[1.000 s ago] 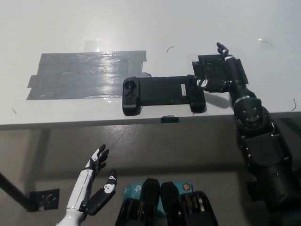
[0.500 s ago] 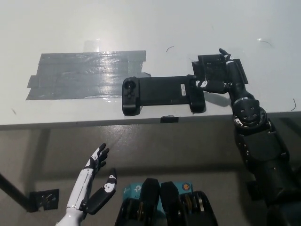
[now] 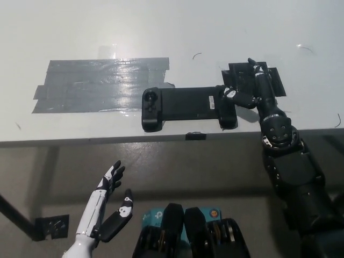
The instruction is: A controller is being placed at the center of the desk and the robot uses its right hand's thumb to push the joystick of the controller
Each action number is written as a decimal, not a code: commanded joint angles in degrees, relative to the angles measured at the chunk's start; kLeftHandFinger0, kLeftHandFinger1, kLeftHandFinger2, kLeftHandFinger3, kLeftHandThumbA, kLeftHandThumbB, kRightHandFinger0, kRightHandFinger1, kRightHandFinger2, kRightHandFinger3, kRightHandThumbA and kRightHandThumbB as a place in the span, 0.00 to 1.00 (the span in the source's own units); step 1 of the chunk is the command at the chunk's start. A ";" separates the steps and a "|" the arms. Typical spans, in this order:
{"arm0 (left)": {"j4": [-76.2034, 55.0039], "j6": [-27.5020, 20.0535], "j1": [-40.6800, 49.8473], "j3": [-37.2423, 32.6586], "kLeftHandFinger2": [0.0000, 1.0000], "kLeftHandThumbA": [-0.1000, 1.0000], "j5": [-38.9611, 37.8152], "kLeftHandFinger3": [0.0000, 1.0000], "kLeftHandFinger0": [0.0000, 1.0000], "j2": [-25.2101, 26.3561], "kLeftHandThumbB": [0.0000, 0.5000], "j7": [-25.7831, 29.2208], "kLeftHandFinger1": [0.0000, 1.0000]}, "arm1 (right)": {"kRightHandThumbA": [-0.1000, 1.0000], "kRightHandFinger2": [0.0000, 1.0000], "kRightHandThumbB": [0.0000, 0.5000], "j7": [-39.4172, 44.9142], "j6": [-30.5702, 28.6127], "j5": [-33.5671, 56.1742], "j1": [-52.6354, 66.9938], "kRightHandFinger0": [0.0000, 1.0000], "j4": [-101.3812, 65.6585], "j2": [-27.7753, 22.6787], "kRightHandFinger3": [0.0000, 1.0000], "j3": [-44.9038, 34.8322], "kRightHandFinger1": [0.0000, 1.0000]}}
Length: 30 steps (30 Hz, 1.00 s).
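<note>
Head view: long black rectangular game controller (image 3: 188,107) is lying near the front edge of the white desk (image 3: 161,32), beside a grey tape patch (image 3: 97,85). Black right hand (image 3: 251,88) is resting at its right end, thumb touching it, holding nothing. White left hand (image 3: 107,207) is hanging below the desk, fingers spread, empty.

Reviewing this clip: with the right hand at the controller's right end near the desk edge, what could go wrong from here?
1. The controller lies close to the desk's front edge; a hard sideways thumb push might slide it toward or off that edge.
2. The right hand covers the controller's right end, so the thumb's contact is hard to see from the head view; it may miss the joystick.
3. The left hand hangs open below the desk, so nothing steadies the controller.
</note>
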 commanded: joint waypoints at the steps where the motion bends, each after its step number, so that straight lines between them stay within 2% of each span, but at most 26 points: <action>1: -2.55 -0.06 -0.49 0.09 1.00 0.38 -0.28 1.00 1.00 0.61 0.06 -0.99 1.00 | 0.00 1.00 0.00 -2.95 -3.51 1.02 -3.75 1.00 -0.67 -0.68 1.00 -0.62 1.00; 6: -2.18 -0.61 -0.61 0.08 1.00 0.38 0.58 1.00 1.00 0.83 0.06 -0.84 1.00 | 0.00 1.00 0.00 -2.61 -4.76 2.50 -3.39 1.00 -1.83 -0.48 1.00 -1.71 1.00; 7: -2.28 -0.16 -0.69 0.13 1.00 0.39 0.58 1.00 1.00 0.75 0.07 -0.82 1.00 | 0.10 1.00 0.00 -1.69 -5.83 3.61 -3.18 1.00 -2.61 -0.44 1.00 -2.34 1.00; 8: -2.40 -0.07 -0.74 0.16 1.00 0.39 0.31 1.00 1.00 0.73 0.06 -0.96 1.00 | 0.30 1.00 0.06 -0.80 -5.39 3.79 -2.67 1.00 -4.61 -0.58 1.00 -2.24 1.00; 9: -2.49 -0.01 -0.73 0.18 1.00 0.39 0.18 1.00 1.00 0.74 0.05 -1.04 1.00 | 0.45 1.00 0.06 -0.43 -5.19 3.89 -2.41 1.00 -5.52 -0.62 1.00 -2.19 1.00; 10: -2.39 -0.16 -0.84 0.33 1.00 0.38 -0.28 1.00 1.00 0.61 0.06 -1.05 1.00 | 0.75 1.00 0.35 0.36 -3.53 3.41 -1.15 1.00 -11.45 -0.74 1.00 -1.60 1.00; 13: -2.34 0.38 -1.13 0.40 1.00 0.39 -0.14 1.00 1.00 0.56 0.08 -1.09 1.00 | 0.99 1.00 0.59 3.11 -1.39 4.20 0.79 1.00 -21.56 -0.92 1.00 -0.84 1.00; 15: -1.80 -1.03 -1.38 0.18 1.00 0.39 0.62 1.00 1.00 0.80 0.05 -0.84 1.00 | 1.00 1.00 0.62 4.08 0.67 4.10 2.48 1.00 -30.18 -0.77 1.00 -0.13 1.00; 18: -1.60 -0.54 -1.79 0.41 1.00 0.40 0.39 1.00 1.00 0.88 0.06 -0.91 1.00 | 1.00 1.00 0.55 5.88 2.56 3.89 6.34 1.00 -45.06 -0.56 1.00 1.43 1.00; 20: -1.51 -0.42 -2.08 0.41 1.00 0.39 0.75 1.00 1.00 1.09 0.07 -0.89 1.00 | 1.00 1.00 0.50 6.42 1.32 2.43 10.48 1.00 -52.97 -0.78 1.00 2.93 1.00; 22: -1.23 -0.11 -2.65 0.65 1.00 0.39 0.23 1.00 1.00 0.82 0.08 -0.82 1.00 | 1.00 1.00 0.48 7.43 0.92 2.73 15.45 1.00 -60.16 -0.60 1.00 4.27 1.00; 25: -1.18 0.09 -2.95 0.82 1.00 0.39 -0.11 1.00 1.00 0.72 0.07 -0.82 1.00 | 1.00 1.00 0.48 8.16 1.05 1.56 22.25 1.00 -67.93 -0.34 1.00 6.38 1.00; 29: -1.04 0.10 -3.15 0.93 1.00 0.40 -0.11 1.00 1.00 0.66 0.07 -0.67 1.00 | 1.00 1.00 0.48 8.29 1.52 1.56 22.35 1.00 -68.42 -0.44 1.00 6.64 1.00; 30: -0.87 -0.18 -3.48 1.07 1.00 0.40 -0.11 1.00 1.00 0.89 0.05 -0.66 1.00 | 1.00 1.00 0.47 9.11 -1.44 0.79 31.29 1.00 -72.20 -1.24 1.00 8.89 1.00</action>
